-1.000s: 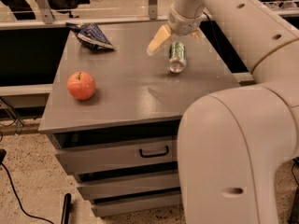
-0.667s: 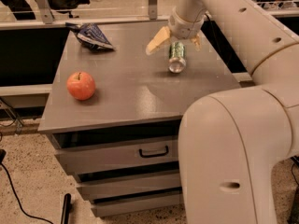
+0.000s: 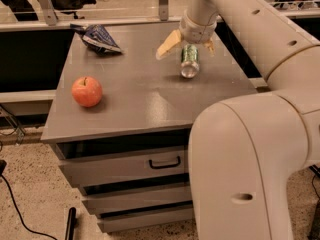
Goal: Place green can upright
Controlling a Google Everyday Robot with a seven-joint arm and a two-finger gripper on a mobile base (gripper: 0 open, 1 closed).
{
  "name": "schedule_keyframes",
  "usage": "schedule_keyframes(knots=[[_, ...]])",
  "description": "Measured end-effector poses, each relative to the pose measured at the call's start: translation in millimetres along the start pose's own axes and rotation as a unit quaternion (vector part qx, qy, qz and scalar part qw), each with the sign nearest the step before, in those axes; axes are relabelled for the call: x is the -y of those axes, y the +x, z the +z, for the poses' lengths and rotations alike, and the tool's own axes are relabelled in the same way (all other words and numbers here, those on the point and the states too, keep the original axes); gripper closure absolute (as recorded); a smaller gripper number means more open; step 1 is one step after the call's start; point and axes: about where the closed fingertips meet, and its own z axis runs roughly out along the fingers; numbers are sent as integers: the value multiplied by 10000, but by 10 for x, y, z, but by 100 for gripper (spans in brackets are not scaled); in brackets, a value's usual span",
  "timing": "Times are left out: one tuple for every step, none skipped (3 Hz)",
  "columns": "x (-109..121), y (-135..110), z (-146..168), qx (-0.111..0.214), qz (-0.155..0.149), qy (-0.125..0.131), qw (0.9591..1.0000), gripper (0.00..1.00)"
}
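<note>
The green can [image 3: 189,61] lies on its side on the grey cabinet top [image 3: 145,99], toward the back right, with a silver end facing the camera. My gripper [image 3: 187,44] hangs just above the can's far end. It is open, with one pale finger [image 3: 167,44] out to the left of the can and the other [image 3: 208,45] to its right. The fingers straddle the can without closing on it.
A red apple [image 3: 87,91] sits at the front left of the top. A crumpled blue chip bag [image 3: 97,37] lies at the back left. My large white arm [image 3: 250,149] fills the right foreground. Drawers [image 3: 165,163] are below the top.
The gripper has shifted only slightly over the can's far end. The can, apple and bag lie where they were.
</note>
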Motion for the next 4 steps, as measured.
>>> schedule_keyframes(knots=[[3, -50, 120, 51, 364, 245, 9990, 0], [27, -144, 196, 242, 637, 415, 9968, 0], [83, -208, 286, 264, 768, 501, 9954, 0], [163, -246, 285, 188, 788, 602, 9949, 0]])
